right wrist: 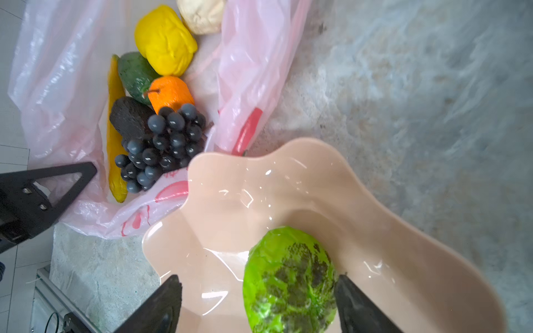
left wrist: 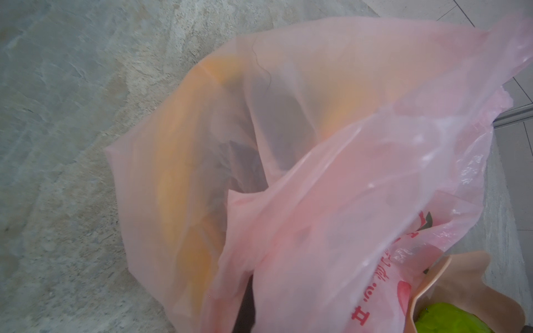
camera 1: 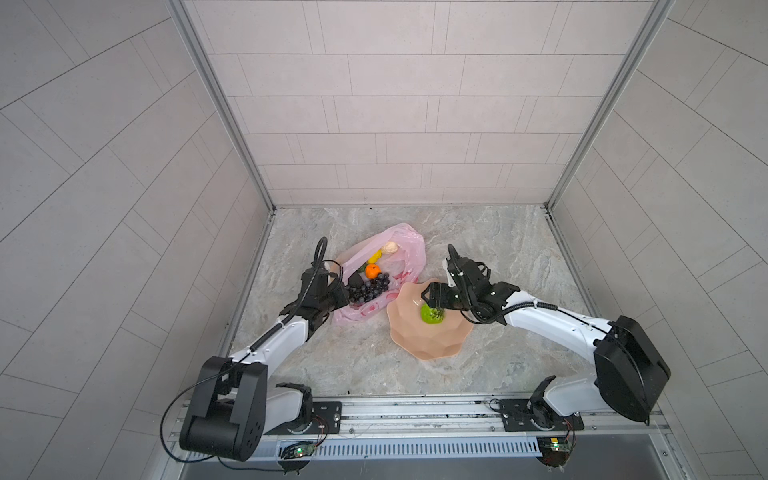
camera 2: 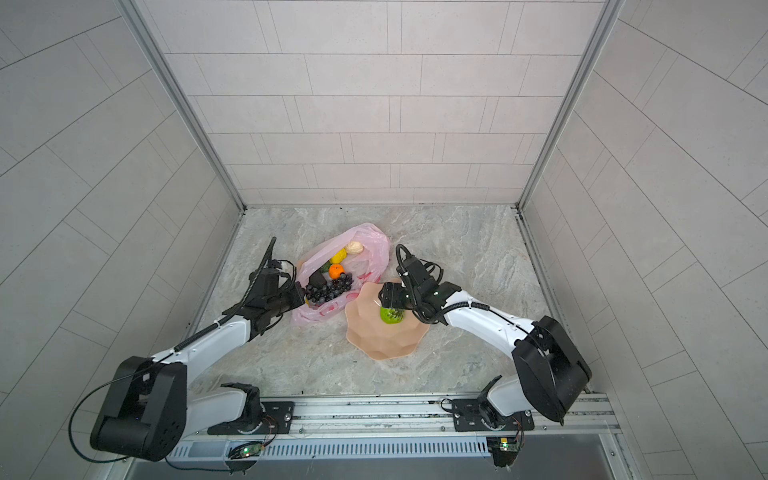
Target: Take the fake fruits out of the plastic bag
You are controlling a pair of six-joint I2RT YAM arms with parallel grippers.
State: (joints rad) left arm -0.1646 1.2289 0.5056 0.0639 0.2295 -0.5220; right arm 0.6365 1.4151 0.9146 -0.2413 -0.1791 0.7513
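The pink plastic bag [camera 1: 409,249] [camera 2: 374,245] [left wrist: 346,173] [right wrist: 57,86] lies open on the table. Inside it are fake fruits: a dark grape bunch [camera 1: 370,286] [right wrist: 161,144], an orange [camera 1: 372,271] [right wrist: 170,92], a yellow lemon-like fruit [camera 1: 375,256] [right wrist: 164,40], a cream pear [camera 1: 390,248], a dark avocado [right wrist: 129,118] and a banana [right wrist: 115,161]. My left gripper [camera 1: 338,291] [camera 2: 300,291] is shut on the bag's near-left rim; film hides its jaws in the left wrist view. The bumpy green fruit [camera 1: 432,313] [right wrist: 288,279] lies in the bowl, between the spread fingers of my open right gripper [camera 1: 434,301] [right wrist: 258,279].
The peach scalloped bowl [camera 1: 428,345] [camera 2: 382,345] [right wrist: 403,245] sits just right of the bag, its rim touching the bag's printed edge. Bare marble table surrounds both. Tiled walls close in the back and sides, and a metal rail runs along the front.
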